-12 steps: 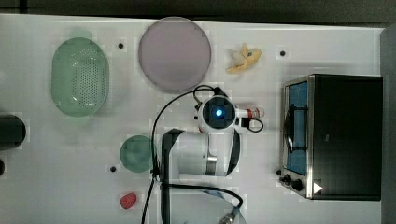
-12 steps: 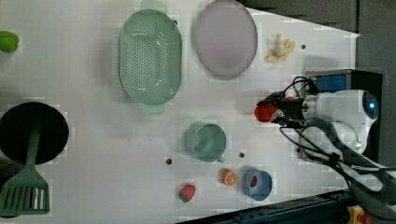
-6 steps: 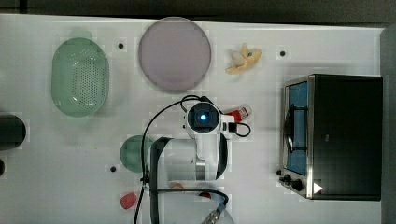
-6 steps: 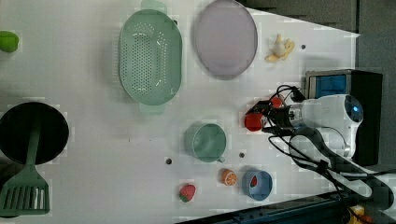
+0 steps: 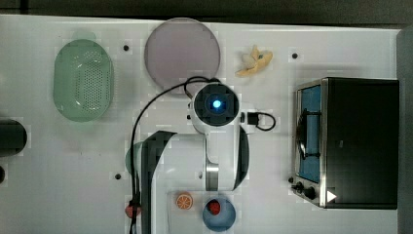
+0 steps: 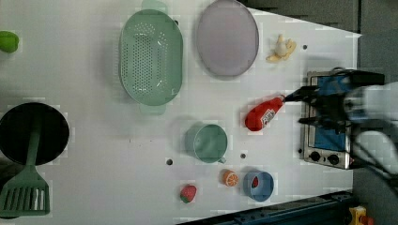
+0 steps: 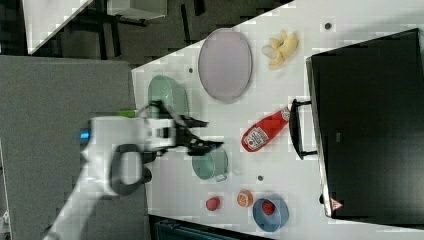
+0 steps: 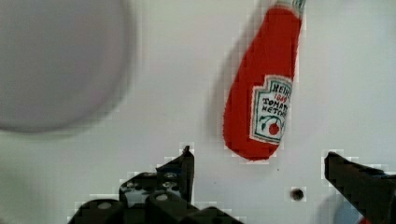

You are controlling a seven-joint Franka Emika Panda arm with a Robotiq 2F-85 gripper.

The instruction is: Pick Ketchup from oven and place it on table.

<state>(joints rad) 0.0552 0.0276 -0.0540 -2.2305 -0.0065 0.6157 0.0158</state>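
The Ketchup (image 6: pixel 264 115), a red bottle with a white label, lies on its side on the white table (image 6: pixel 94 154), its cap pointing toward the oven (image 6: pixel 328 122). It also shows in the right view, Ketchup (image 7: pixel 265 130), beside the oven (image 7: pixel 370 125) handle, and in the wrist view, Ketchup (image 8: pixel 266 93). My gripper (image 8: pixel 261 163) hangs above the table, open, with nothing between its fingers; the bottle lies just beyond the fingertips. The gripper (image 7: pixel 210 134) looks raised well off the surface. In the top view the arm's head (image 5: pixel 215 104) covers the bottle, left of the oven (image 5: pixel 355 141).
A purple plate (image 5: pixel 181 51), a green colander (image 5: pixel 83 80) and a banana (image 5: pixel 253 61) lie along the far side. A teal cup (image 6: pixel 206 143), an orange slice (image 6: pixel 229 177), a blue bowl (image 6: pixel 259 186), a strawberry (image 6: pixel 188 193), a black pan (image 6: pixel 33 133) and a green spatula (image 6: pixel 23 197) stand nearby.
The gripper has opened and let go of the Ketchup, which now lies on the table. The arm has lifted away from the bottle.
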